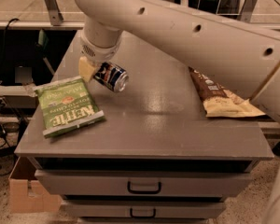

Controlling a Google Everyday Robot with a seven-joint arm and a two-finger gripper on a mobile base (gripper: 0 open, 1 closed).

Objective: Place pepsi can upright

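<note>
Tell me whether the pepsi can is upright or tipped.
Tipped. The pepsi can is angled sideways in the end effector, silver end facing lower right, beside the green chip bag.

The gripper (98, 72) seemingly grips the tilted pepsi can (114, 77); whether the can touches the table (172, 129) is unclear.

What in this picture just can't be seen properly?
All in the camera view:
1. Pepsi can, tilted beside the hand: its far end is covered by the hand; whether it touches the table is unclear.
2. Brown bag, right side: its top is hidden behind the arm.
3. Lowest drawer: cut off by the bottom edge.
</note>
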